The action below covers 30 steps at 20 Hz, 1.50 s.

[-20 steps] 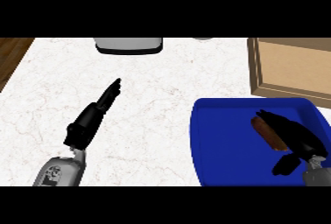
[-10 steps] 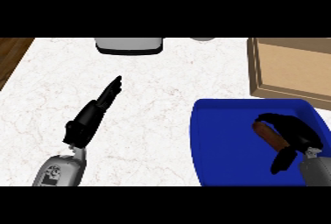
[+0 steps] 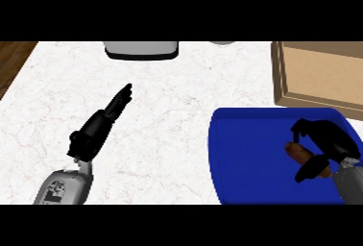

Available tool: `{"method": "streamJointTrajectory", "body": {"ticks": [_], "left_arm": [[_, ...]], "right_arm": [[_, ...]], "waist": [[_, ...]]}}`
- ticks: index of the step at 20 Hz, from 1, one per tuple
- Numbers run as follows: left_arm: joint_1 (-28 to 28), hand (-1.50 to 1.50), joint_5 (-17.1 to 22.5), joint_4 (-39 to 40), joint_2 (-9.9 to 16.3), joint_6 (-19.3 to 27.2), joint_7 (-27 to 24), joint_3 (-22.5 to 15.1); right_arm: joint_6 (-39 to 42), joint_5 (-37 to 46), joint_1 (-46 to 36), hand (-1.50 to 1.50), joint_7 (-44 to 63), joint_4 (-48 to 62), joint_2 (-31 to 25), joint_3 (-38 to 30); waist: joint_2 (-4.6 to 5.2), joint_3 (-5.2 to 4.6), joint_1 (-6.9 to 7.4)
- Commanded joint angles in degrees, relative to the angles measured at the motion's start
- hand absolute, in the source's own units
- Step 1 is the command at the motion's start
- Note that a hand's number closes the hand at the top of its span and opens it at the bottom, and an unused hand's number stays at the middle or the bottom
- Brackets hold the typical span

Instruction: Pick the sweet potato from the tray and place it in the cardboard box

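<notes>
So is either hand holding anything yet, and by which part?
The right hand curls round the sweet potato about its middle, over the blue tray. The left hand holds nothing.

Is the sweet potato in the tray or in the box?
In the tray: the sweet potato lies over the blue tray, the right hand curled round it.

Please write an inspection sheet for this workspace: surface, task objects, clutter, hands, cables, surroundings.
Surface: white marbled counter, with a wooden strip at its left edge.
Job's things: sweet potato lies on the blue tray, at the tray's right side; cardboard box stands open behind the tray.
Clutter: grey appliance at the back edge; a small pale object beside it, too cut off to identify.
Hands: right hand curled round the sweet potato; left hand open, fingers straight, over the counter.
Cables: nothing seen.
Surroundings: nothing seen.
</notes>
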Motion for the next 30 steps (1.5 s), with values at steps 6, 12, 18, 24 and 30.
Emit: {"method": "streamJointTrajectory", "body": {"ticks": [6, 12, 18, 24, 30], "left_arm": [[3.33, 0.0, -2.43, -0.92, -1.61, 1.07, -2.01, -1.95], [-0.84, 0.0, 2.08, 1.5, 1.85, -2.54, -0.89, 3.83], [0.75, 0.0, -1.95, 0.14, -1.82, 1.32, 0.03, 0.1], [-0.7, 0.0, -2.16, -0.96, -3.19, 1.65, 2.93, -0.81], [-1.63, 0.0, -1.12, 0.93, -2.08, -0.04, 1.09, 1.18]], "right_arm": [[-10.09, 0.51, -6.34, 1.5, -1.28, 2.63, -0.98, -5.86], [-6.49, -1.94, -1.47, 1.5, 4.09, -16.81, -1.56, -7.47], [6.17, -13.52, 4.25, 1.5, 4.35, -36.83, -6.02, -14.35], [12.37, -22.72, 3.1, 1.5, 11.89, -47.13, -5.88, -23.87], [13.79, -25.1, 0.23, 1.5, 19.39, -47.01, -4.73, -27.52]], "waist": [[0.33, 0.54, 0.24], [0.09, 0.45, -0.88], [-0.11, 0.43, -1.82], [0.1, 0.48, -1.08], [0.28, 0.5, -0.32]]}}
